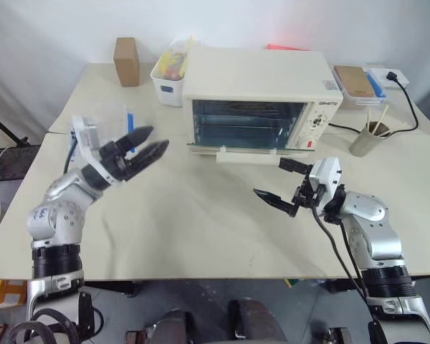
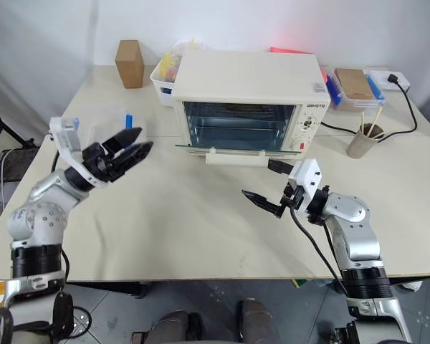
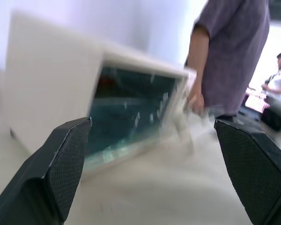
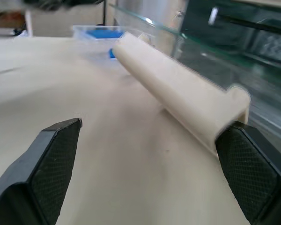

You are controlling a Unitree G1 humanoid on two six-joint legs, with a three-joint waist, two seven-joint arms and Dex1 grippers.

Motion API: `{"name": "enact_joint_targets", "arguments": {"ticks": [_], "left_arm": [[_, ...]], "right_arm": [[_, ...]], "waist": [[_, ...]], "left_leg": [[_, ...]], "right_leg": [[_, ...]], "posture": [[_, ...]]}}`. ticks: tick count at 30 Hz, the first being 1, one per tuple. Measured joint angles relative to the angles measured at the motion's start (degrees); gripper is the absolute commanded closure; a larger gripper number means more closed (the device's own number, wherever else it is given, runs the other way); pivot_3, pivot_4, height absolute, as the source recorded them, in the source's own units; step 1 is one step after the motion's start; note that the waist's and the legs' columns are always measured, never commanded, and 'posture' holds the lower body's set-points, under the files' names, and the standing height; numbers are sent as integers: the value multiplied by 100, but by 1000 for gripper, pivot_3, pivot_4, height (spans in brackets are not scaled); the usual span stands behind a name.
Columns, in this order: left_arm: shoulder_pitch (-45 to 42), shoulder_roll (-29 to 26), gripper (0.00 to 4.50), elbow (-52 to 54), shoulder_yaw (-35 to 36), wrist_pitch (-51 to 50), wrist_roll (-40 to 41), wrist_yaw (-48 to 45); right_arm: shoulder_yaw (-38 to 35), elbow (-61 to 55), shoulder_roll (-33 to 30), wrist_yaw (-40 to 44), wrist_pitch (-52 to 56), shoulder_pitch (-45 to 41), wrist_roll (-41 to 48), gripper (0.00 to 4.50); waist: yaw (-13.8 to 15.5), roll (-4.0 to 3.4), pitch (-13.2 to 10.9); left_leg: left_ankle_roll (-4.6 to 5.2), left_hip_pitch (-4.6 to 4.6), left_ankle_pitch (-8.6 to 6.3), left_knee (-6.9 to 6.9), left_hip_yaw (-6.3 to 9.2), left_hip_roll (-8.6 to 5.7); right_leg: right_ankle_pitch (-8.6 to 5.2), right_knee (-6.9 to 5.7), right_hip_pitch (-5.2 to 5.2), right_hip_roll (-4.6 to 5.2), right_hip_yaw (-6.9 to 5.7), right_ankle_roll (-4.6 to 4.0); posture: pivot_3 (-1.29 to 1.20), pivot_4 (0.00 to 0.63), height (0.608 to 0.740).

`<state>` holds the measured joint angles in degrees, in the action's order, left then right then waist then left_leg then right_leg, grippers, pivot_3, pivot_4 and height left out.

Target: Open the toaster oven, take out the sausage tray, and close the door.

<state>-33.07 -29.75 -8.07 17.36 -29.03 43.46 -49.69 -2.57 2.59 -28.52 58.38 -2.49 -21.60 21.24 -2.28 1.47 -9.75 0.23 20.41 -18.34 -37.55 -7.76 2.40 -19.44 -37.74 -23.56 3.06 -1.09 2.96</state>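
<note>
We see a cream-white toaster oven [image 1: 261,86] with bluish glass door [image 1: 245,125], beige surface [image 1: 201,222], brown box [image 1: 127,61], black-fingered left hand [image 1: 145,151] and right hand [image 1: 281,185].

From my head cameras I look down over the table [image 1: 201,229] at the toaster oven [image 1: 258,93]; both wrist cameras face that oven from low and close, each from its own side.

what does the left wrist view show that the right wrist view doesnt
Left wrist view: the toaster oven from its side corner, and a person standing past it. Right wrist view: the door's bar handle up close, lowered over the table, with a blue-latched box beyond. Both: the glass door and an open gripper's black fingers.
</note>
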Motion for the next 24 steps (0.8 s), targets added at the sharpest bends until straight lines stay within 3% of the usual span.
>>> {"name": "enact_joint_targets", "arguments": {"ticks": [6,11,20,24], "left_arm": [[-733,141,2782,-1011,-431,197,-490,-217],[-1257,616,4342,-1794,-745,660,-934,-309],[-1753,1204,4458,-3088,-953,1740,-1718,-152],[-1616,1192,4458,-3145,-1120,1990,-1908,-619]], "right_arm": [[29,209,-28,105,-547,16,-284,0],[67,241,-23,100,-699,35,-367,0],[55,198,-25,-30,-914,329,-440,0],[-320,-295,-31,-427,-884,1273,-349,0]], "waist": [[30,1,0],[34,1,-1],[54,3,-2],[102,3,-2]], "left_leg": [[-1,3,0,-3,-3,4],[-4,6,-3,-17,-17,25],[-6,5,-5,-26,-34,33],[-5,9,-8,-26,-31,32]], "right_leg": [[0,4,-1,-7,0,0],[0,3,-6,-30,11,0],[0,-3,-13,-40,25,0],[0,0,-12,-38,25,0]], "posture": [[0,150,740],[0,150,740],[0,150,740],[0,150,740]]}}
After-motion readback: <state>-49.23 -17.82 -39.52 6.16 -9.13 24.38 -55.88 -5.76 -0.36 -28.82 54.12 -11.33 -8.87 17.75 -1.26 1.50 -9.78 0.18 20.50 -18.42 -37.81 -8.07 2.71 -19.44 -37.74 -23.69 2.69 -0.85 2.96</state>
